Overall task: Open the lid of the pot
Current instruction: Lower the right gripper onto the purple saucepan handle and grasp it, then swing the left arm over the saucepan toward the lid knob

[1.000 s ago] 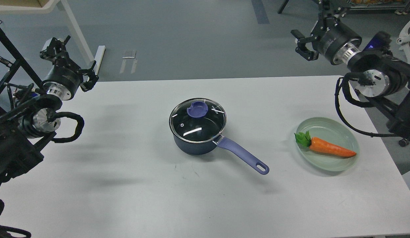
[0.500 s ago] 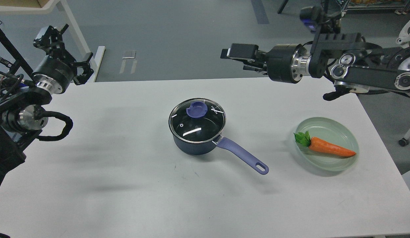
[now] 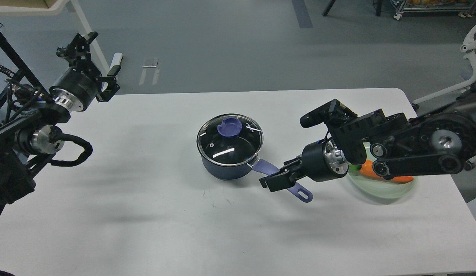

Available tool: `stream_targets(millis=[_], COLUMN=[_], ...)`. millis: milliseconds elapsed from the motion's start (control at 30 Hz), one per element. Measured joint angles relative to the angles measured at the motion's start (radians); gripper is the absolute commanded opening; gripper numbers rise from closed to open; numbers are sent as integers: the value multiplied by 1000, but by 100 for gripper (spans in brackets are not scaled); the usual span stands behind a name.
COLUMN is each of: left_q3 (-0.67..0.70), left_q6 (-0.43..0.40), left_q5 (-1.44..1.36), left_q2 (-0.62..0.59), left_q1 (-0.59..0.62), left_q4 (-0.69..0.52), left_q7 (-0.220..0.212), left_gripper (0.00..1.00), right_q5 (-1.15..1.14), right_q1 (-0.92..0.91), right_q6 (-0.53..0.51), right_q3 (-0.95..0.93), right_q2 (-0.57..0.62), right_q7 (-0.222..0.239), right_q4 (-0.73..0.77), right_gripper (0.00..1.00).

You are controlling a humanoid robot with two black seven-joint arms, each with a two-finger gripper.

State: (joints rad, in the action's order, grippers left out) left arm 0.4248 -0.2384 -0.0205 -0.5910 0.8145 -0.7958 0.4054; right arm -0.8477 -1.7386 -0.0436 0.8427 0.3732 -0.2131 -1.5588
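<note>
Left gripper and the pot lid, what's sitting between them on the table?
Nothing: the head view shows only bare white table between the left gripper, raised at the far left edge, and the lid on the pot.

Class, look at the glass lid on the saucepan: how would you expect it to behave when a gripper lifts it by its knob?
The lid looks like rigid glass with a metal rim, so probably stiff but breakable if dropped. Its purple knob is small and smooth, so a grip may slip. It sits flat on the pot, so it should lift straight off.

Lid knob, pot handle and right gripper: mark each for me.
lid knob (image 3: 229,127), head view, centre of the purple knob
pot handle (image 3: 303,194), head view, looped far end
right gripper (image 3: 278,179), head view, between its fingertips over the handle
</note>
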Motion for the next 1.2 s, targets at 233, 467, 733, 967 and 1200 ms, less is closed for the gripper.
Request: stream_targets(millis=[233,467,733,967,1200], left_q3=[0,0,-3,-19,-23], left_q6=[-14,-20,-22,-8,2], left_q5=[-1,-1,-2,-72,-291], left_q2=[-5,-11,-14,-11,-8], left_q1=[0,2,0,2,52], left_q4=[0,0,-11,-65,-88], left_q7=[-3,-3,-5,-5,-3], left_gripper=[99,99,99,99,99], right_q5=[-24,-25,-23,-12,-12], right_q1=[17,25,36,43,43], right_q6=[10,11,11,11,5], right_q3=[42,58,58,56,55], right_q2=[-57,-69,-87,-79,-77], right_q7=[2,37,50,51,50], right_q4=[21,44,55,54,54], right_gripper=[73,62,46,27,23])
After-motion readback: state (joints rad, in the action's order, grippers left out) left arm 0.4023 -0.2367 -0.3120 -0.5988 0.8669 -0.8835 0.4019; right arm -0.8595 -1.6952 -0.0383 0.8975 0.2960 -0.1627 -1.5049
